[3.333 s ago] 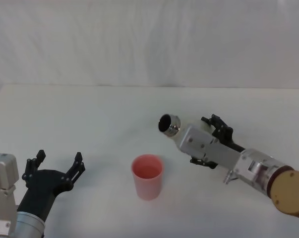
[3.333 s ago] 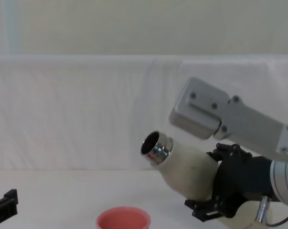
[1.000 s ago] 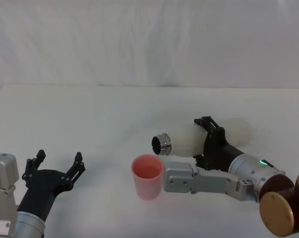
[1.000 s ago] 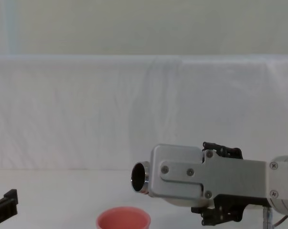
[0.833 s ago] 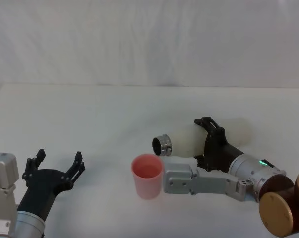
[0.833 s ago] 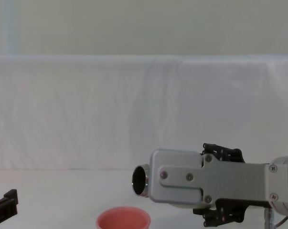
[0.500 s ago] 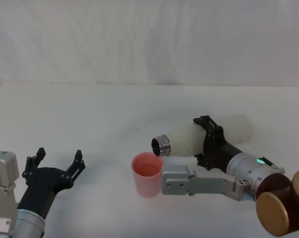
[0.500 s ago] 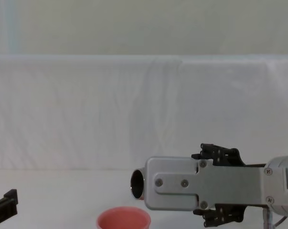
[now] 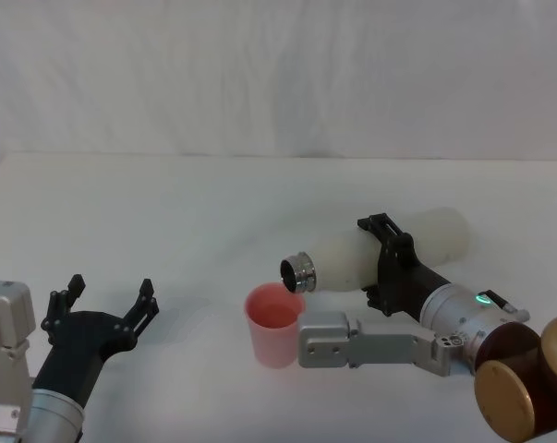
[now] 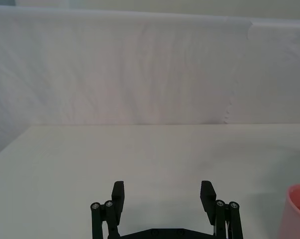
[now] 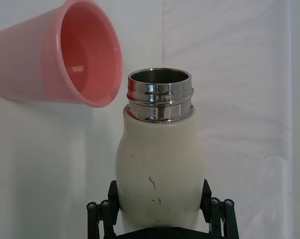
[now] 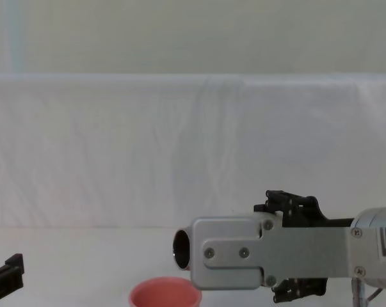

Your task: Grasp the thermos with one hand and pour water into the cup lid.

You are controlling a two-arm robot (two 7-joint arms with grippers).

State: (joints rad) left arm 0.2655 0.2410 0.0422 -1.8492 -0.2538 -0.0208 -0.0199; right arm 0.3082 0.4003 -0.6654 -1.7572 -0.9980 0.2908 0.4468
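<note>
The left gripper [image 9: 101, 297] is parked at the table's [image 9: 195, 198] near left, jaws apart and empty. The pink cup lid [image 9: 275, 324] stands upright at centre. The cream thermos [image 9: 380, 249] is clamped by the right gripper [image 9: 395, 266] and tipped nearly level, its steel neck [image 9: 297, 271] just above the lid's rim.

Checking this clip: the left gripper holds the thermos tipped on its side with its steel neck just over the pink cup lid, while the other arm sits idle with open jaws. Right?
Not quite. The head view shows the right gripper clamped on the thermos, steel neck just over the cup lid. The idle arm with open jaws is the left gripper, low at the robot's left.
</note>
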